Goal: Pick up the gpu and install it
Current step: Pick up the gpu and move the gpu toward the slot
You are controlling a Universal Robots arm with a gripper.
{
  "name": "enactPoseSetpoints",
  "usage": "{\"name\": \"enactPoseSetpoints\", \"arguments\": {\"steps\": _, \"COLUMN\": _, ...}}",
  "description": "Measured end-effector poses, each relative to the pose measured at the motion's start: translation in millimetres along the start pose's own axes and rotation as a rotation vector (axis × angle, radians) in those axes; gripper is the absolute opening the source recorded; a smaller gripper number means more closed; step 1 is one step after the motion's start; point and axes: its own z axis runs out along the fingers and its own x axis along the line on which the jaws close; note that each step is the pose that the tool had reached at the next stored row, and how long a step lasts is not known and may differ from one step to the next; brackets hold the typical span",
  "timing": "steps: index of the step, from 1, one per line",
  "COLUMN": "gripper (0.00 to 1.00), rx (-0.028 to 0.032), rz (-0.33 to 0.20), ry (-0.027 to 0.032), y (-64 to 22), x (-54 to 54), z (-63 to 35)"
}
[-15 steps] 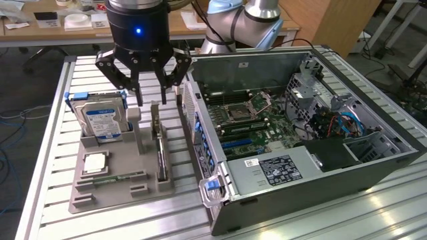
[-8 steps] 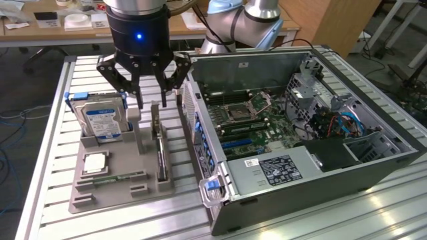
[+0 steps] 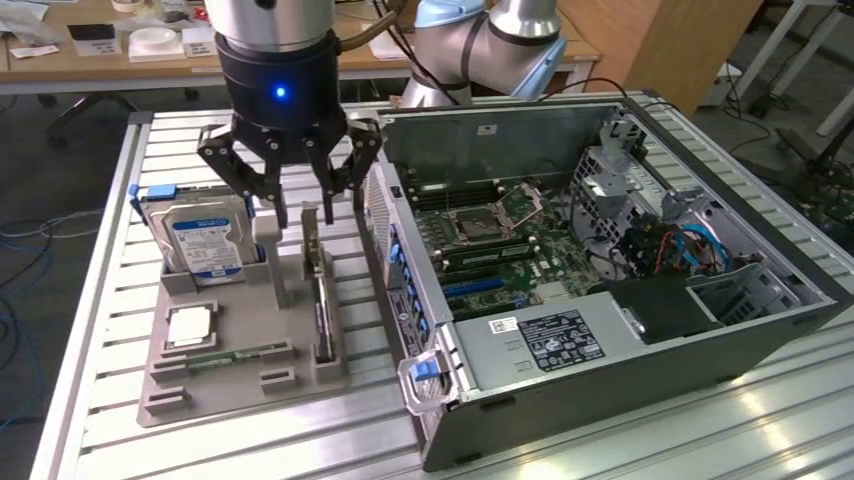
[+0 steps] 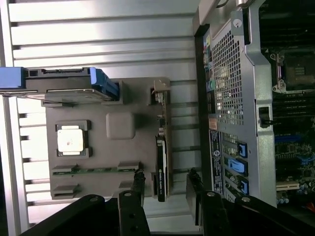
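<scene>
The gpu (image 3: pixel 320 300) (image 4: pixel 161 157) stands on its long edge in a slot of the grey holder tray (image 3: pixel 220 385) (image 4: pixel 120 125), on the side nearest the computer case (image 3: pixel 601 340) (image 4: pixel 236 88).

The gripper (image 3: pixel 310 212) (image 4: pixel 166 189) points straight down over one end of the card. Its fingers (image 4: pixel 138 189) are spread wide, one on each side of the card, with a gap on both sides. Nothing is held.

Tray contents:
- a hard drive (image 3: pixel 207 245) (image 4: pixel 69 88), upright in its own slot
- a processor (image 3: pixel 187 325) (image 4: pixel 72 139), lying flat
- a memory stick (image 3: pixel 234 355) (image 4: pixel 96 170), in a narrow groove

The tray rests on a slatted metal table (image 3: pixel 94 330).

The case lies on its side, just beside the tray, with the panel off and the motherboard (image 3: pixel 494 250) exposed.
</scene>
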Motion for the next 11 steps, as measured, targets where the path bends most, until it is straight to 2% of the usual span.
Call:
{"name": "enactPoseSetpoints", "arguments": {"steps": 3, "gripper": 0.47, "rx": 0.0002, "rz": 0.0, "ry": 0.0001, "y": -3.5, "x": 0.2, "z": 4.5}}
{"name": "enactPoseSetpoints", "arguments": {"steps": 8, "gripper": 0.47, "rx": -0.0002, "rz": 0.0, "ry": 0.0, "y": -16.3, "x": -0.8, "z": 9.7}}
{"name": "enactPoseSetpoints", "arguments": {"steps": 11, "gripper": 0.47, "rx": -0.0003, "rz": 0.0, "ry": -0.0001, "y": -18.4, "x": -1.0, "z": 14.3}}
